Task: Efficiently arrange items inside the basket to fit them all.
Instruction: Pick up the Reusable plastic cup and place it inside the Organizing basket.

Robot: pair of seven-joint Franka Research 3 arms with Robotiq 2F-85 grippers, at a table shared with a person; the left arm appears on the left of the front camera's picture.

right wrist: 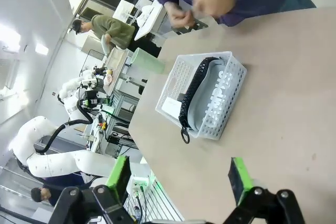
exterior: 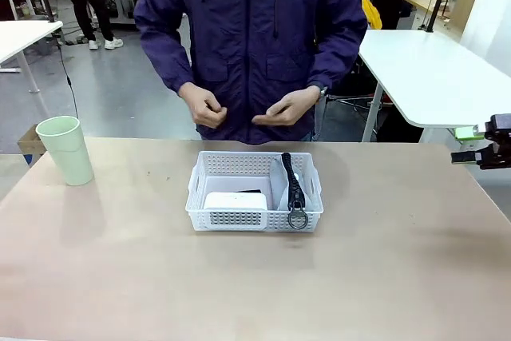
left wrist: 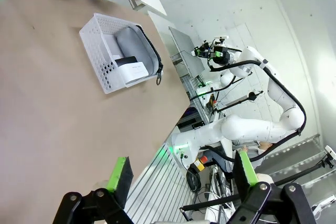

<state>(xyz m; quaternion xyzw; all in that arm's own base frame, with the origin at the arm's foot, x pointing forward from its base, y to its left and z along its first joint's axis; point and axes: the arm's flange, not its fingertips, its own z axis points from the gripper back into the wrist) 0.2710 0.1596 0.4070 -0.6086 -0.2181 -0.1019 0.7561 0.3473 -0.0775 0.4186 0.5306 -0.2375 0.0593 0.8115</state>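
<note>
Your left gripper (left wrist: 182, 172) and right gripper (right wrist: 179, 177) gape empty — well beyond them, basket (exterior: 239, 219) holds pouch (exterior: 279, 185), box (exterior: 234, 200) — cup (exterior: 65, 149) outside.

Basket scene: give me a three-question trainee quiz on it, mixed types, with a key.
1. True or false: the pale green cup stands inside the basket.
2. Which item fills the basket's right end in the front view? A) grey pouch B) pale green cup C) a bottle
3. Fill in: the left gripper and right gripper are both ____.
Key: 1 false; 2 A; 3 open.
</note>
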